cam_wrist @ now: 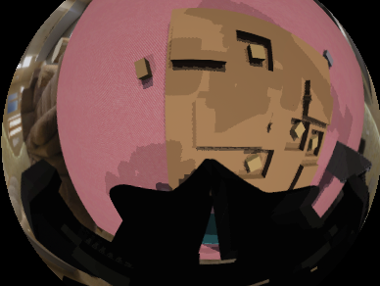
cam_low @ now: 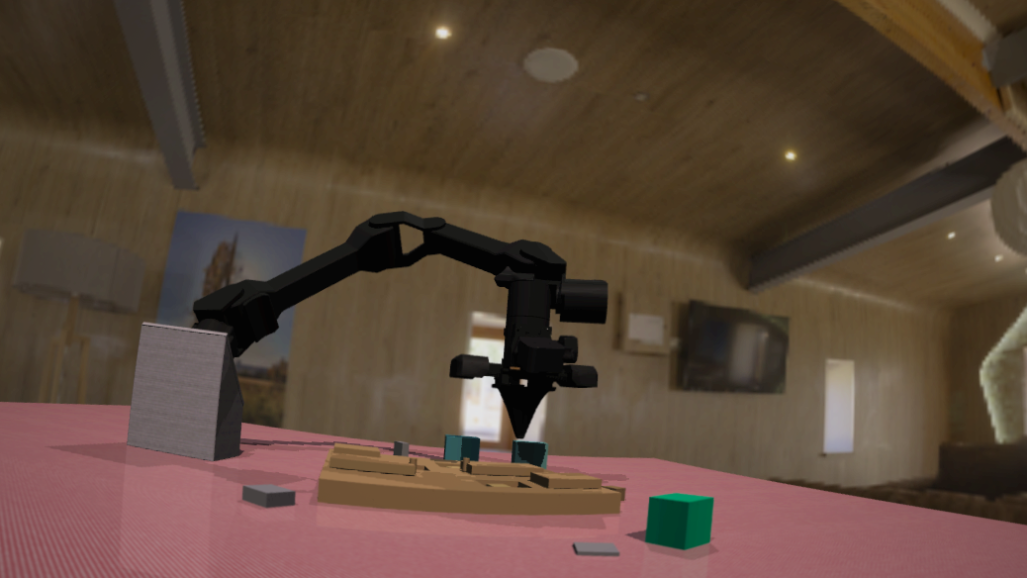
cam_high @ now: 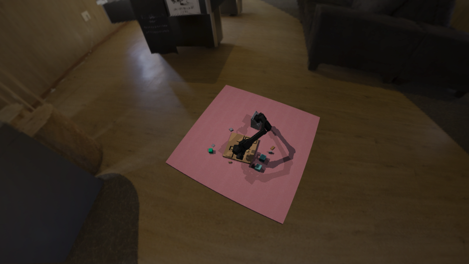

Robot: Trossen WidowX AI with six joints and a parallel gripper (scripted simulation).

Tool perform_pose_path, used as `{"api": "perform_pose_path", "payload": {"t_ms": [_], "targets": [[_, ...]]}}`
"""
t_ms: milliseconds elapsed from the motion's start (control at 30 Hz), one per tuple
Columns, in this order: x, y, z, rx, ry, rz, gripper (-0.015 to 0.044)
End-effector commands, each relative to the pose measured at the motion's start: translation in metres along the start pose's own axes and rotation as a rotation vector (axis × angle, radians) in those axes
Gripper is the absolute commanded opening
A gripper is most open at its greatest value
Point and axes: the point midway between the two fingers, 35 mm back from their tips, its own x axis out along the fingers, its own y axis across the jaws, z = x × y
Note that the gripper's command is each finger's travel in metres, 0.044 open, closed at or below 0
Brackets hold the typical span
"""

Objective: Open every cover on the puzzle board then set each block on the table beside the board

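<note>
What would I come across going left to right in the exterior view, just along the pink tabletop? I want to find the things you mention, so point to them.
Grey box-shaped arm base (cam_high: 254, 123) (cam_low: 175, 388) → flat dark-grey block (cam_high: 231, 129) (cam_low: 268, 495) → tan wooden puzzle board (cam_high: 226, 153) (cam_low: 466, 499) (cam_wrist: 220, 118) → bright green cube (cam_high: 210, 150) (cam_low: 678, 521)
</note>
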Motion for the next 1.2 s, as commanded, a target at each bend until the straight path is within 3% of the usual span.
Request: {"api": "perform_pose_path", "payload": {"t_ms": [0, 1167], "targets": [[-0.004, 0.000, 0.000, -0.006, -0.002, -0.003, 0.0000], [-0.021, -0.174, 0.022, 1.024, -0.014, -0.005, 0.0000]]}}
